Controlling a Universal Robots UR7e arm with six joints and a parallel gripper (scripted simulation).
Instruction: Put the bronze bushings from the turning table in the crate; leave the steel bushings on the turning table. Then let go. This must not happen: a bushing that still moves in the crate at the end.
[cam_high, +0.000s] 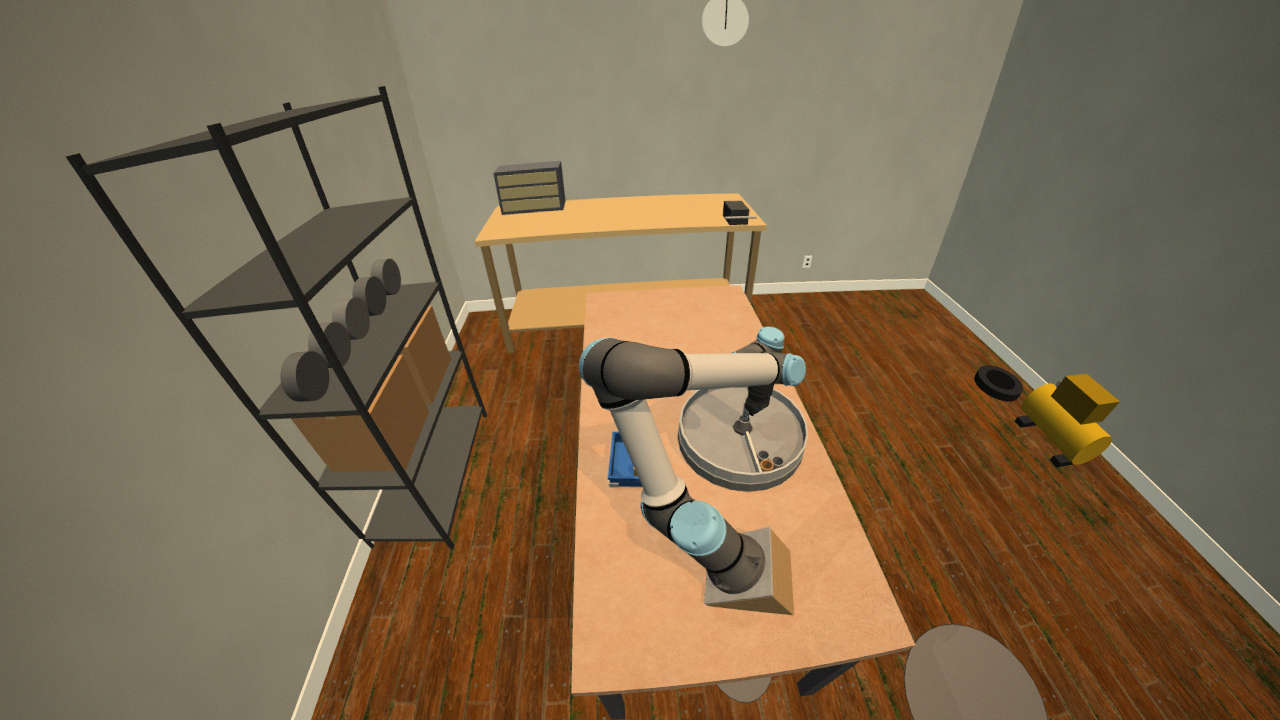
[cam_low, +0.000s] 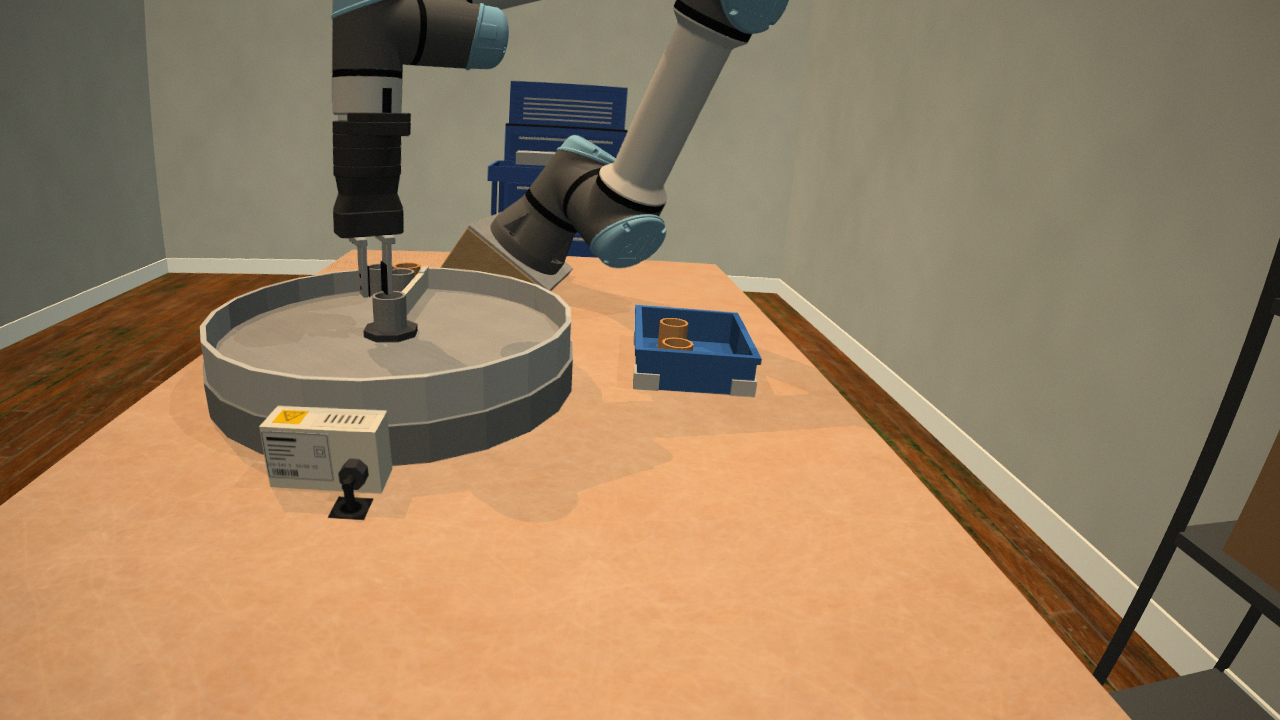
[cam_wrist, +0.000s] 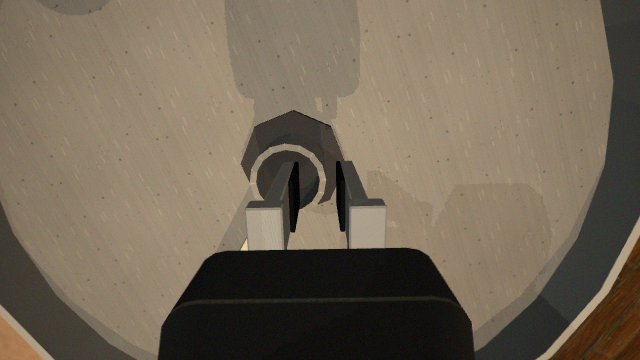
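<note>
One bronze bushing (cam_high: 767, 470) (cam_low: 400, 267) below and aside from pincer (cam_high: 744, 415) (cam_low: 374, 293) (cam_wrist: 317, 162) | fingers apart (hub (cam_high: 742, 428) (cam_low: 389, 317) (cam_wrist: 290, 125) nearby)

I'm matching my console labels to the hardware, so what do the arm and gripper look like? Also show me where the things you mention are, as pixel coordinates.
The arm (cam_high: 648, 452) (cam_low: 673, 111) has pale tubes, dark grey joints with black rings, and light-blue round caps. The gripper (cam_high: 744, 420) (cam_low: 375, 268) (cam_wrist: 317, 182) has a black body and two slim grey fingers with black pads. I see no cable along either.

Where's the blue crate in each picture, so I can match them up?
Top: blue crate, left of the turning table, partly behind the arm.
Exterior: right of the turning table.
Wrist: not in it.
Shared landmark: the grey tube standing on the turning table.
</note>
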